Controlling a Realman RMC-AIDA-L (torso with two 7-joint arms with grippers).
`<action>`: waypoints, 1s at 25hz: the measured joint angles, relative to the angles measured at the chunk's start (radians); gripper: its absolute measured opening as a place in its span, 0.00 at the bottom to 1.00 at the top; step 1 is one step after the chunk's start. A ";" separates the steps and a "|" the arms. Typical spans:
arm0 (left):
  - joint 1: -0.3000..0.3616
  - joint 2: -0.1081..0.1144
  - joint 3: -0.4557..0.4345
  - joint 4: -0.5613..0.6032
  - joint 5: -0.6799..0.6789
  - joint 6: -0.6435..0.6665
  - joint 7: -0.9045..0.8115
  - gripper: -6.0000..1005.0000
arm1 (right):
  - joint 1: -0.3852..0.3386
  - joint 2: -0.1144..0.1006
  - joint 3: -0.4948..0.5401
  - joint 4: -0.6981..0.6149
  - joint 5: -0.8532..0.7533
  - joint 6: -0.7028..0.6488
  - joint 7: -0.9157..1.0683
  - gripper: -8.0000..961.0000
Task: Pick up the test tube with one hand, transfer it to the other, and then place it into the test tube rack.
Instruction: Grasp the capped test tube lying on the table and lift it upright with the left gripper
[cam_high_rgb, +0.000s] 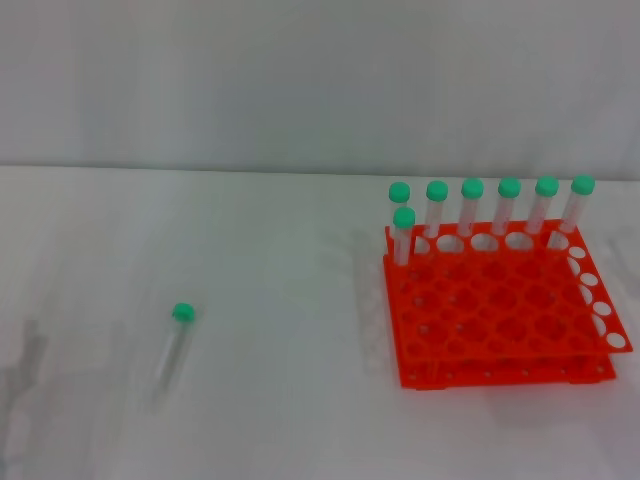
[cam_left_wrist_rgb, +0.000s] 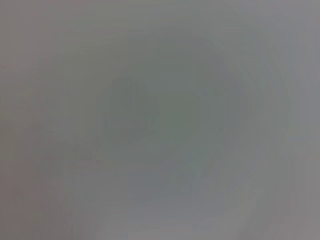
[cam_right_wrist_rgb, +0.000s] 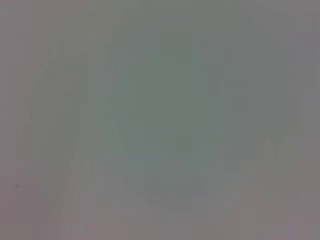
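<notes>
Table (cam_high_rgb: 280, 400): bears every item listed.

Tube (cam_high_rgb: 174, 345): lies flat on the table at about 8 o'clock from the middle of the head view, cap end toward 12 o'clock, body trailing toward 6 o'clock. Well apart from the rack, which sits at 3 o'clock from it.

Rack (cam_high_rgb: 500, 320): stands on the table at about 3 o'clock from the middle of the head view.

Row of six tubes (cam_high_rgb: 490, 210): upright in the rack's far row of holes, at its 12 o'clock edge, side by side.

Seventh tube (cam_high_rgb: 403, 235): upright in the rack's near-left corner of that far edge, just before the row's leftmost tube.

Wall (cam_high_rgb: 320, 80): behind the table, at 12 o'clock.
</notes>
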 joint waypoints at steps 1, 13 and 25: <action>-0.001 0.000 0.001 0.000 0.000 0.001 0.000 0.87 | 0.001 0.000 0.000 0.000 0.000 0.000 0.000 0.91; -0.008 0.004 0.006 0.001 0.006 0.022 0.000 0.87 | 0.006 -0.002 0.025 0.002 -0.001 0.000 0.000 0.91; -0.068 0.027 0.113 0.375 0.281 -0.102 -0.599 0.87 | 0.038 0.000 0.022 0.003 -0.007 0.013 -0.005 0.91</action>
